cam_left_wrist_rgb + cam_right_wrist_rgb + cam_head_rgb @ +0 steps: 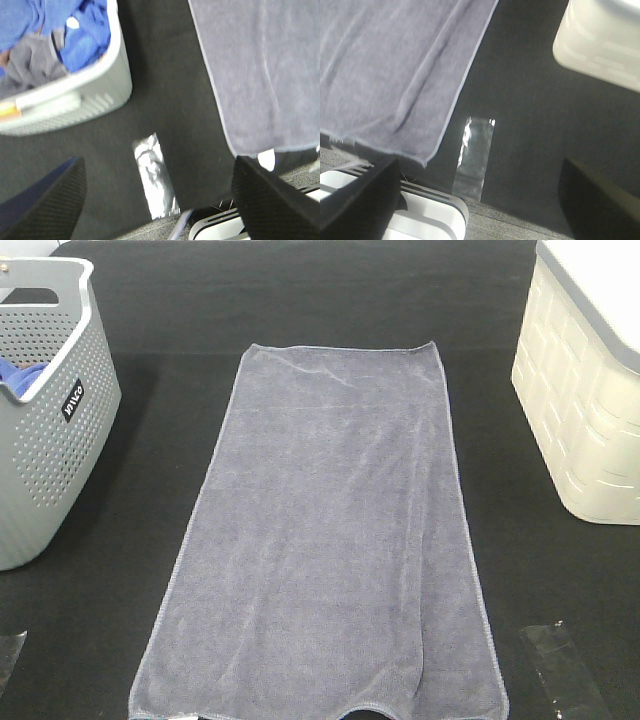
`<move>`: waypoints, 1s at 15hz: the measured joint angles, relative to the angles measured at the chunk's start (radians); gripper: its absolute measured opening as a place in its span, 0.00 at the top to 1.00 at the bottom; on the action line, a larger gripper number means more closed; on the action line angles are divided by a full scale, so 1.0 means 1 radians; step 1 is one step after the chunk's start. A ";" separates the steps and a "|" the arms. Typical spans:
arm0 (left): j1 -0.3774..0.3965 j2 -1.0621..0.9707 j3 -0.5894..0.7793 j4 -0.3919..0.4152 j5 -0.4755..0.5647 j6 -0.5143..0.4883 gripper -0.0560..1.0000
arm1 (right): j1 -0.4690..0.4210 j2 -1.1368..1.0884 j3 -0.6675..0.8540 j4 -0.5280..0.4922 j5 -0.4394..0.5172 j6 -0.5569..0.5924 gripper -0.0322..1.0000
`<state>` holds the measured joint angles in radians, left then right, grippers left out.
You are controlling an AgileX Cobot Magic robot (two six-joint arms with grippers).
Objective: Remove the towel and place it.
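Lying flat, full length, mid-table: towel (325, 540) on black cloth surface (180, 300). Grey basket (45, 440) off its left side, cream bin (580, 410) off its right. Left gripper (160, 200) and right gripper (485, 195) spread wide, apparently empty, near clear tape strips (475, 155).

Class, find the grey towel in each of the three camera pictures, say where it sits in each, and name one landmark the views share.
Exterior high: the towel lies flat down the middle, between the grey basket and the cream bin.
Left wrist: it fills the upper right, with the grey basket opposite.
Right wrist: it fills the upper left, with the cream bin opposite.
Shared landmark: the black tabletop and the clear tape strips by the towel's near corners.
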<state>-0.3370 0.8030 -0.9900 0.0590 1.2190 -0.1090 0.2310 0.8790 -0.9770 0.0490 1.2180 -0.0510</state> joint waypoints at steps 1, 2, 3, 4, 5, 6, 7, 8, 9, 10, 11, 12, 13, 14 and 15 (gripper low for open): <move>0.000 -0.159 0.113 -0.002 0.001 0.000 0.23 | 0.000 -0.067 0.054 0.000 0.000 0.000 0.19; 0.000 -0.255 0.176 -0.004 0.002 0.000 0.23 | 0.000 -0.182 0.133 0.000 0.000 0.000 0.19; 0.000 -0.355 0.236 -0.004 0.003 0.001 0.23 | 0.000 -0.250 0.183 0.000 0.001 0.000 0.19; 0.000 -0.439 0.281 -0.004 0.004 0.006 0.23 | 0.000 -0.325 0.236 0.000 0.002 0.000 0.19; 0.000 -0.517 0.311 -0.012 0.005 0.024 0.23 | 0.000 -0.390 0.285 0.000 0.001 0.000 0.19; 0.000 -0.593 0.332 -0.030 0.005 0.055 0.23 | 0.000 -0.462 0.327 0.000 0.001 0.000 0.19; 0.000 -0.650 0.352 -0.059 0.005 0.097 0.23 | 0.000 -0.523 0.364 0.000 0.002 0.000 0.19; 0.000 -0.703 0.380 -0.090 0.005 0.148 0.23 | 0.000 -0.582 0.402 0.000 0.002 0.000 0.19; 0.000 -0.739 0.414 -0.121 0.008 0.197 0.23 | 0.000 -0.640 0.414 -0.003 0.007 -0.001 0.19; 0.000 -0.768 0.429 -0.167 -0.009 0.255 0.23 | 0.000 -0.694 0.419 -0.003 0.006 -0.001 0.19; 0.000 -0.771 0.435 -0.188 -0.036 0.288 0.23 | 0.000 -0.757 0.425 -0.004 0.006 -0.001 0.19; 0.000 -0.772 0.444 -0.201 -0.073 0.318 0.23 | 0.000 -0.791 0.426 -0.004 -0.002 -0.011 0.19; 0.000 -0.773 0.459 -0.216 -0.116 0.335 0.23 | 0.000 -0.816 0.431 -0.003 -0.026 -0.027 0.19; 0.000 -0.773 0.471 -0.223 -0.142 0.345 0.23 | 0.000 -0.836 0.434 -0.002 -0.043 -0.038 0.19; 0.000 -0.773 0.474 -0.224 -0.149 0.357 0.23 | 0.000 -0.843 0.436 -0.002 -0.057 -0.046 0.19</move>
<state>-0.3370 0.0300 -0.5160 -0.1650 1.0700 0.2480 0.2310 0.0360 -0.5410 0.0470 1.1610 -0.0970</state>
